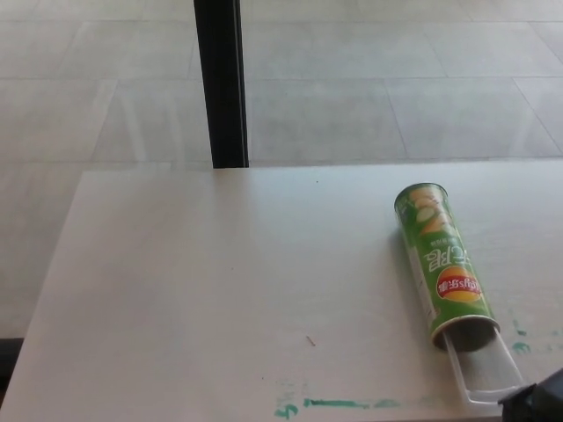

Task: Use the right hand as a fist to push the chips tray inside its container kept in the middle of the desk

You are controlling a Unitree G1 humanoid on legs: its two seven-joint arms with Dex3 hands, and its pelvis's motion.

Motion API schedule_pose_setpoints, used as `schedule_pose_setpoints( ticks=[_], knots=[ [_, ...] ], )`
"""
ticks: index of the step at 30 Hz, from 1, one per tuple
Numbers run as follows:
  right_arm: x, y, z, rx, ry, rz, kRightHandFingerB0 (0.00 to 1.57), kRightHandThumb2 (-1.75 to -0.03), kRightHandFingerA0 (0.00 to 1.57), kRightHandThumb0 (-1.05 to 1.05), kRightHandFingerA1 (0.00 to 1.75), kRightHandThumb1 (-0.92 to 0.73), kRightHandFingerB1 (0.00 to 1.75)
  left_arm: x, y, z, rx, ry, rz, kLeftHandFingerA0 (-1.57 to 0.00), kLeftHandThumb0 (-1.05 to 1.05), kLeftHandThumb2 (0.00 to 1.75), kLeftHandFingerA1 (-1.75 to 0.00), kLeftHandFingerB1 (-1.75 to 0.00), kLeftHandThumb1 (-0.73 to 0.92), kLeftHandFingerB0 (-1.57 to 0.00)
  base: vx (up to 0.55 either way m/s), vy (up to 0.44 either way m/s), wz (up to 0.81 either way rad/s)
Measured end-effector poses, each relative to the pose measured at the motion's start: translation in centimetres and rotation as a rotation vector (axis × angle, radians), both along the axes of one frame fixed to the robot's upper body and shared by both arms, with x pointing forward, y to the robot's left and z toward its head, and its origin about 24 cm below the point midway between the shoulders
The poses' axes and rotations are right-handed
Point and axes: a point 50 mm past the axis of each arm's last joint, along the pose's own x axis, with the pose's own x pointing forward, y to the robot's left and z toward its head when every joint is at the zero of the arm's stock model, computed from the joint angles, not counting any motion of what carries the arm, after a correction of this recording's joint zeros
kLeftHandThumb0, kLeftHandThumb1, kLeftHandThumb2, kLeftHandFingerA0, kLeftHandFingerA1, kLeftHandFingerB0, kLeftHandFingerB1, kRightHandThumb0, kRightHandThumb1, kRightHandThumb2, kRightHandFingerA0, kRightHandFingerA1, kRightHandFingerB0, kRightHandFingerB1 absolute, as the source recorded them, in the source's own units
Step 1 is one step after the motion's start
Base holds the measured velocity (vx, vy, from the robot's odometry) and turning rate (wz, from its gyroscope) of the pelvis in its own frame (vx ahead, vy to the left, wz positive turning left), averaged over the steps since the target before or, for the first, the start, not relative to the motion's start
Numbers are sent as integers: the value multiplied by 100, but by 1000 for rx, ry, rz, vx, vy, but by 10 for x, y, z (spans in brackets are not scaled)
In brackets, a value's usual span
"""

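A green chips can (442,264) lies on its side on the white desk (220,290), its open mouth toward the desk's near edge. A clear plastic tray (482,368) sticks partway out of that mouth. At the bottom right corner a small black part of my right hand (541,404) shows, right at the tray's outer end. Too little of it is visible to tell how its fingers stand. My left hand does not show.
Green paint marks (334,404) run along the desk's near edge and beside the can. A black post (221,83) stands behind the desk on a pale tiled floor.
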Motion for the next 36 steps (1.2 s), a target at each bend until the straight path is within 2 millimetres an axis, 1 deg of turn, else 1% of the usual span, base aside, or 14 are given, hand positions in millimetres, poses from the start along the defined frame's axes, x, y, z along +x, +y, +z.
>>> schedule_pose_setpoints(
  ticks=[5,6,11,12,14,15,16,17,18,21,23,25,26,36],
  knots=[
    [2,-1,3,-24,-18,-9,65,-64,82,-65,88,-80,45,-2,0,0,1,2,4,-50,-65,62,-55,-41,75,-40,0,0,0],
    [2,-1,3,-27,-21,-10,64,-64,83,-65,85,-79,45,-2,0,0,1,1,5,-43,-65,97,-62,-53,60,-32,0,0,0],
    [4,-1,5,-29,-26,-14,66,-64,80,-65,93,-78,46,-3,0,0,3,3,1,-48,-64,63,-54,-40,76,-36,0,0,0],
    [4,-1,5,-29,-28,-14,66,-64,80,-64,95,-78,46,-3,0,1,3,2,0,-43,-65,98,-62,-52,61,-30,0,0,0],
    [6,0,6,-26,-33,-15,67,-64,80,-64,96,-77,46,-3,0,0,3,3,-4,-51,-65,62,-54,-41,74,-40,0,0,0],
    [7,0,6,-26,-33,-17,59,-106,81,-59,94,-64,63,-2,0,1,2,0,-1,-50,-66,62,-57,-41,74,-38,0,0,0],
    [7,0,6,-26,-33,-19,59,-106,81,-59,94,-64,63,-2,1,1,2,-5,1,-50,-66,62,-57,-41,74,-38,0,0,0],
    [9,-1,5,-24,-30,-22,65,-64,77,-64,107,-79,45,-2,1,1,2,-7,4,-44,-69,96,-63,-53,60,-32,0,0,0],
    [10,0,3,-21,-27,-25,68,-63,82,-63,117,-78,48,-2,1,1,2,-8,5,-47,-66,63,-53,-39,77,-35,0,0,0],
    [13,1,-2,-3,-15,-42,68,-63,82,-62,113,-77,47,-2,0,0,1,-4,1,-47,-65,63,-55,-40,77,-38,0,0,0],
    [15,1,-4,1,-14,-55,65,-63,85,-62,98,-76,46,-2,0,0,0,-1,-1,-44,-66,98,-63,-53,61,-32,0,0,0],
    [17,5,-6,19,-17,-64,56,-104,80,-59,89,-64,62,-3,0,0,-1,-3,1,-49,-63,63,-58,-42,77,-38,0,0,0],
    [18,6,-7,27,-17,-68,66,-63,84,-61,86,-76,45,-2,0,1,-1,-6,2,-47,-64,64,-55,-40,77,-37,0,0,0],
    [26,17,-9,103,-32,-125,65,-63,86,-61,107,-75,45,-4,1,1,-4,-4,-1,-47,-63,63,-52,-39,77,-38,0,0,0]
  ],
)
